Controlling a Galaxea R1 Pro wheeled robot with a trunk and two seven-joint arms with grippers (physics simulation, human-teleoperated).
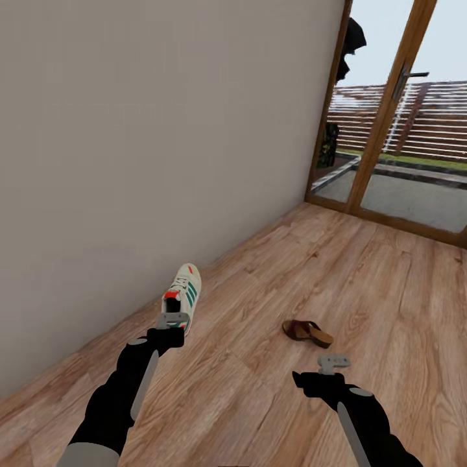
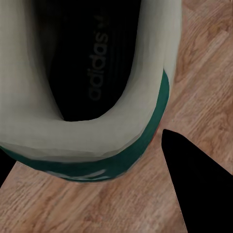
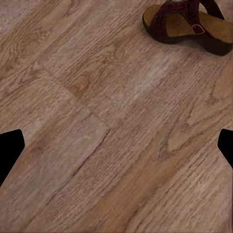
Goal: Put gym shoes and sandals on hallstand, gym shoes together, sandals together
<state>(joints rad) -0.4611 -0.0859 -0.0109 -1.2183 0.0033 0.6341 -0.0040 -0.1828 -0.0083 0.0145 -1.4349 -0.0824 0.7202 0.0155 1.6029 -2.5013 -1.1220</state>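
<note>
Where the left gripper [image 1: 173, 319] meets the gym shoe [image 1: 183, 293], its jaws are clamped on the heel collar, holding the shoe beside the wall [image 1: 130, 130]; in the left wrist view the shoe [image 2: 97, 97] hides one finger. Right gripper [image 1: 333, 363] hangs empty with jaws spread wide, fingertips [image 3: 9, 150] cut off at the frame edges. One sandal [image 1: 307, 331] lies on the floor [image 1: 259, 389] farther from the wall, near that gripper.
</note>
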